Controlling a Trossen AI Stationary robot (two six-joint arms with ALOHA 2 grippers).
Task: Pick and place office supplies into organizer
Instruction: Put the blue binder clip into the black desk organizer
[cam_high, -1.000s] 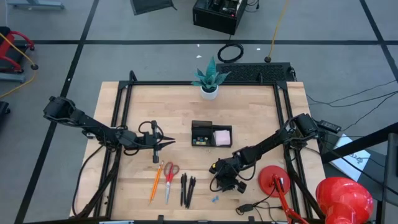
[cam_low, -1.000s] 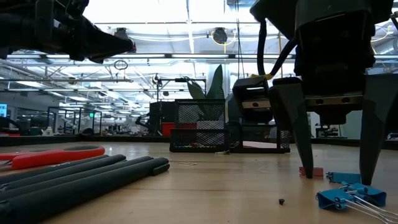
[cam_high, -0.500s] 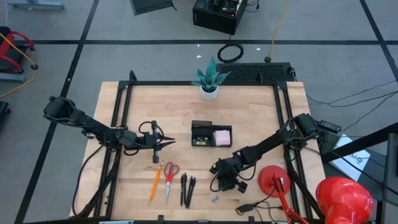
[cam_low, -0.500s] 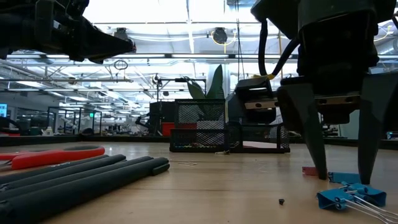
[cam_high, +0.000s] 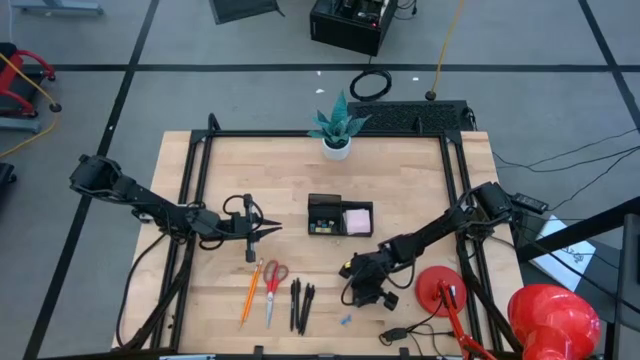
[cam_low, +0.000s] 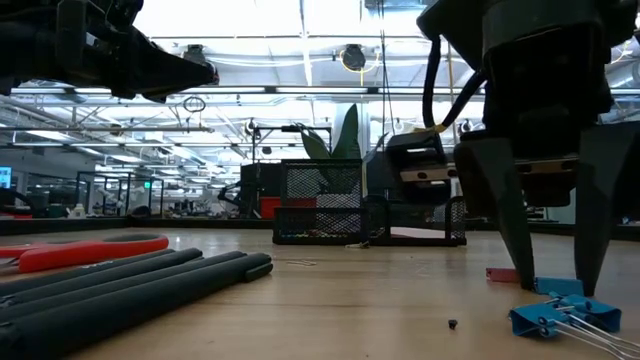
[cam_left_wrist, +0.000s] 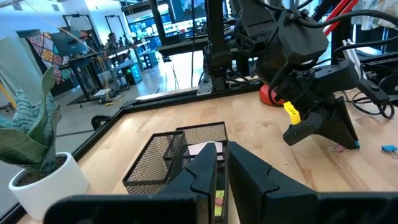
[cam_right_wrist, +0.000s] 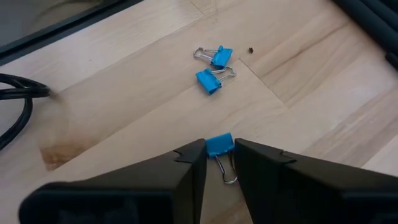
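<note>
Low at the frame's lower right, the right gripper is pinching a blue clip; the left gripper, slightly open, is hovering mid-left.

Bare bench lies open between the plant pot and the organizer, and along the whole right half behind the right arm. At the front edge, the pencil, scissors and pens lie side by side, blocking a low sweep there. The right claw stands beside two loose blue clips; the left claw hovers left of the organizer.
</note>
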